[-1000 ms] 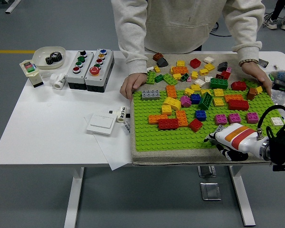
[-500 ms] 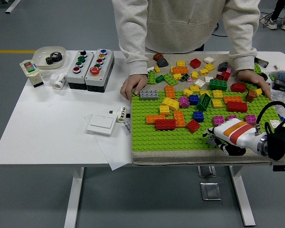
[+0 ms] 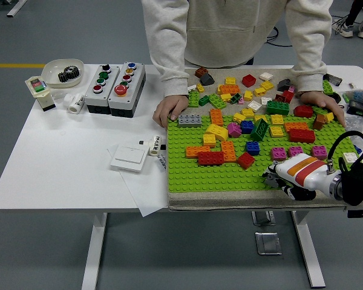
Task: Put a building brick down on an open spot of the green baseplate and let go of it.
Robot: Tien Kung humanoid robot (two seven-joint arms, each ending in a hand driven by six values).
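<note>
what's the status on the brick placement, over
Right hand low over green baseplate near edge, fingers hidden. Left arm out of view. Carried brick not visible. Person's hands rest on baseplate's far side.

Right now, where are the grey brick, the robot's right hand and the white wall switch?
grey brick (image 3: 190,120), head view, on the middle of its studded top.
right hand (image 3: 290,179), head view, on the white and orange back of the hand.
white wall switch (image 3: 129,157), head view, on the middle of its rocker.
</note>
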